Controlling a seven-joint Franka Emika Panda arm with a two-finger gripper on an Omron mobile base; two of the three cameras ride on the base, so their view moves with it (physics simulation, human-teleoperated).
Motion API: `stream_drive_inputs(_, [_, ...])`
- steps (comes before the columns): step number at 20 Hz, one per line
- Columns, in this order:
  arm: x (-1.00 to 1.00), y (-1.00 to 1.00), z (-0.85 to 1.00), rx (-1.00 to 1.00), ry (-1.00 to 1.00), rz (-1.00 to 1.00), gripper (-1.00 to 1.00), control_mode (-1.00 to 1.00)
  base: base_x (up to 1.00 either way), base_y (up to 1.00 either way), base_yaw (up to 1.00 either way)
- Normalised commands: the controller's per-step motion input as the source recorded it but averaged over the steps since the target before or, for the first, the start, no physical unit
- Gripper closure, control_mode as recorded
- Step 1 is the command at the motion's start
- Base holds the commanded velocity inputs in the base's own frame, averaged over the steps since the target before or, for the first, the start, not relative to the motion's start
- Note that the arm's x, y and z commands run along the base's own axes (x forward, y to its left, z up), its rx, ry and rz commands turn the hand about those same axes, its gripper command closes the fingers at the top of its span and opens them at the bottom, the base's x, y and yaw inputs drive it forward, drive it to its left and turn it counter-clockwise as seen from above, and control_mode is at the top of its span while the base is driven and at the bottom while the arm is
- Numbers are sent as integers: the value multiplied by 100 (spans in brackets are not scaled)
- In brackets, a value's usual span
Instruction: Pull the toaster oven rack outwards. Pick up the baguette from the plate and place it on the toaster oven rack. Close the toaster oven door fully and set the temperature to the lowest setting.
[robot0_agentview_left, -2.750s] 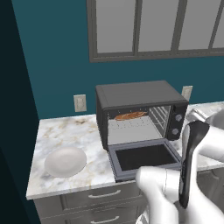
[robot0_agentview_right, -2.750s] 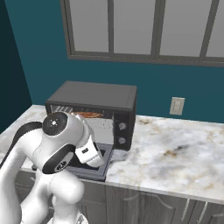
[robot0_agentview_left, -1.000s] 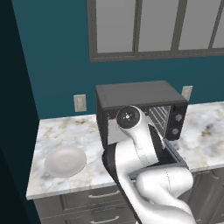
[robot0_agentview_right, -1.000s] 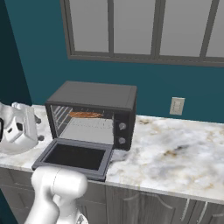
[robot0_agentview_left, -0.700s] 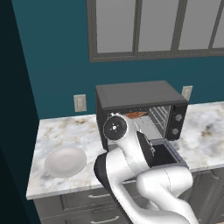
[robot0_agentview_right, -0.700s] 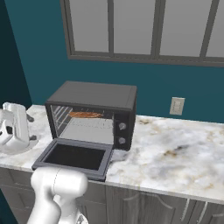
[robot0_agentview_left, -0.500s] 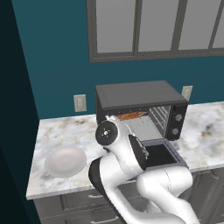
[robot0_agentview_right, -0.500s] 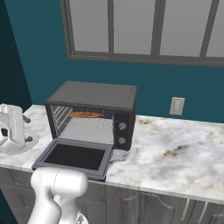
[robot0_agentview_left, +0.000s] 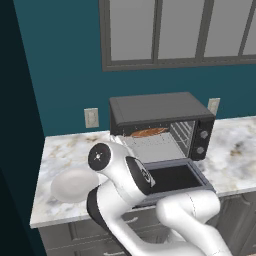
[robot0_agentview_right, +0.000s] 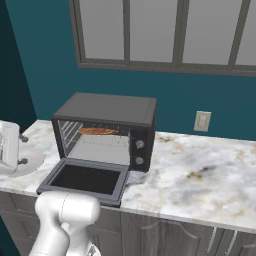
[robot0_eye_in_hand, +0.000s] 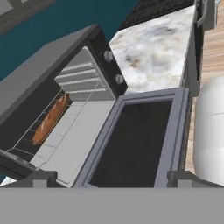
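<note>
The toaster oven (robot0_agentview_left: 161, 109) stands on the counter with its door (robot0_agentview_left: 176, 178) dropped flat open. Inside, the baguette (robot0_agentview_left: 148, 132) lies along the back of the light-grey rack (robot0_agentview_left: 152, 148). Left of the oven sits the white plate (robot0_agentview_left: 71, 184), bare. In the hand view my gripper (robot0_eye_in_hand: 111, 179) is open, fingertips far apart with nothing between them, looking across the door (robot0_eye_in_hand: 140, 140) at the baguette (robot0_eye_in_hand: 50, 118) on the rack (robot0_eye_in_hand: 65, 144). In the right base view the hand's white body (robot0_agentview_right: 7, 146) hangs over the plate (robot0_agentview_right: 31, 162), left of the oven (robot0_agentview_right: 107, 110).
Two round knobs (robot0_agentview_right: 139, 152) sit on the oven's right panel. Marble counter (robot0_agentview_right: 200, 175) stretches to the right of the oven. Wall outlets (robot0_agentview_left: 91, 117) and a window sit behind. My white arm (robot0_agentview_left: 125, 175) crosses in front of the oven's left side.
My arm has swung left, away from the oven mouth and toward the plate side. The gripper has stayed open. The baguette, rack and open door have not moved.
</note>
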Motion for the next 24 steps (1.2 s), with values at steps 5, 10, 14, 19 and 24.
stream_drive_inputs(5, [-5, 8, -21, 4, 0, -9, -100, -100, 0, 0, 0])
stream_drive_inputs(10, [-17, 0, -33, 6, 1, -6, -100, -100, 0, 0, 0])
stream_drive_inputs(14, [-12, 0, -28, 1, 5, -2, -100, -100, 0, 0, 0])
stream_drive_inputs(19, [-3, 0, -28, 0, 11, 0, -100, -100, 0, 0, 0])
stream_drive_inputs(24, [0, 3, -31, 0, 15, -1, -100, -100, 0, 0, 0])
